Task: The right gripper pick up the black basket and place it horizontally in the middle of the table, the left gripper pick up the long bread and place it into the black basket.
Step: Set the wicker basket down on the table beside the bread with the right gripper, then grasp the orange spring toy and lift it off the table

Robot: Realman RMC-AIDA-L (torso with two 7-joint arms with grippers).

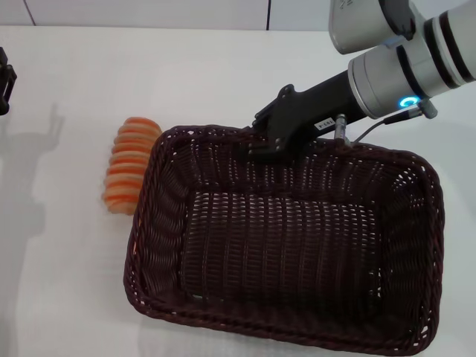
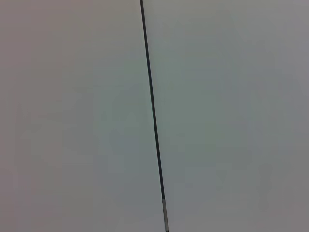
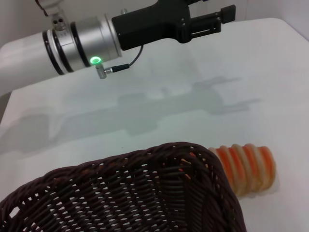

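The black basket [image 1: 290,245] sits lengthwise across the white table [image 1: 67,282], in the middle and to the right. My right gripper [image 1: 258,143] reaches down onto the basket's far rim and is closed on it. The long bread [image 1: 129,163], striped orange and cream, lies on the table against the basket's left end, partly hidden by the rim. It also shows in the right wrist view [image 3: 246,166], beyond the basket's rim [image 3: 145,166]. My left gripper [image 3: 217,12] hovers open and empty above the table at the far left, apart from the bread.
The table's far edge meets a pale wall [image 1: 149,11]. Bare tabletop lies left of the bread and in front of it. The left wrist view shows only a pale surface crossed by a thin dark seam [image 2: 152,106].
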